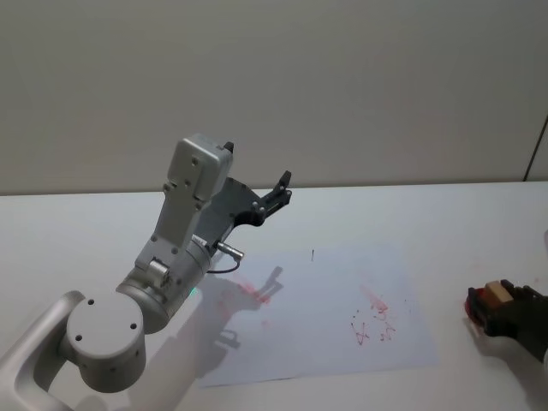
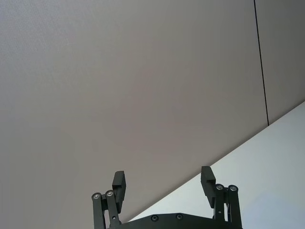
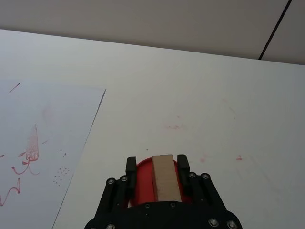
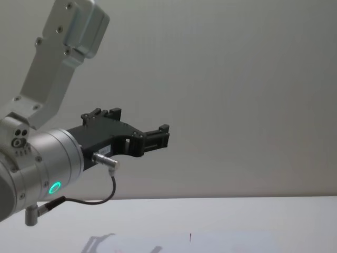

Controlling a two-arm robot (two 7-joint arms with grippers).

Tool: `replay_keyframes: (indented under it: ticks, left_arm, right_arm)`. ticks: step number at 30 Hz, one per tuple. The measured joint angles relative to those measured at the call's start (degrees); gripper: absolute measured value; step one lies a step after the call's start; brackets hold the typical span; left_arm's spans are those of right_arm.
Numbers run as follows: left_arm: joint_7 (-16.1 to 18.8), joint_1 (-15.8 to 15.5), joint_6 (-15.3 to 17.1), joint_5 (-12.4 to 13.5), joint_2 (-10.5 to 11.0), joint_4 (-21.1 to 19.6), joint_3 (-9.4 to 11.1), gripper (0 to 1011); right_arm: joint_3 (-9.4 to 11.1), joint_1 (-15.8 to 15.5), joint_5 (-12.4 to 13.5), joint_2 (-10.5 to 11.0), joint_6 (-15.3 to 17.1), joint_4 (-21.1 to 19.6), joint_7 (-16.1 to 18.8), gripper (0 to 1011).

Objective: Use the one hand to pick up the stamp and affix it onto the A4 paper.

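My right fingers (image 3: pixel 182 164) are closing on the stamp (image 3: pixel 165 179), right of the A4 paper (image 1: pixel 325 308); left fingers (image 2: pixel 207 177) raised, spread wide.

A white, flat tabletop (image 1: pixel 445 214) spans the head view from 9 o'clock across to 3 o'clock. Behind it, from 10 to 2 o'clock, stands a plain beige-grey wall (image 1: pixel 360 86). A thin dark vertical seam (image 1: pixel 537 150) cuts the wall toward 3 o'clock. A small red round-edged object (image 1: pixel 472 301) sits on the tabletop at 4 o'clock. Faint red smudges (image 3: pixel 174 127) mark the bare tabletop.
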Motion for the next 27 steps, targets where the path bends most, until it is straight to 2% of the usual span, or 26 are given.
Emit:
replay_keyframes:
  ticks: [6,9,18,27]
  left_arm:
    - [0.0,0.0,0.0,0.0,0.0,0.0,0.0,1001]
    - [0.0,0.0,0.0,0.0,0.0,0.0,0.0,1001]
    - [0.0,0.0,0.0,0.0,0.0,0.0,0.0,1001]
    - [0.0,0.0,0.0,0.0,0.0,0.0,0.0,1001]
  right_arm:
    - [0.0,0.1,-0.1,-0.1,0.1,0.1,0.1,358]
    - [-0.1,0.1,-0.1,-0.1,0.1,0.2,0.1,236]
    - [-0.1,0.2,-0.3,-0.1,0.0,0.2,0.2,219]
    - [0.0,1.7,-1.5,-0.4,-1.9,-0.4,1.8,219]
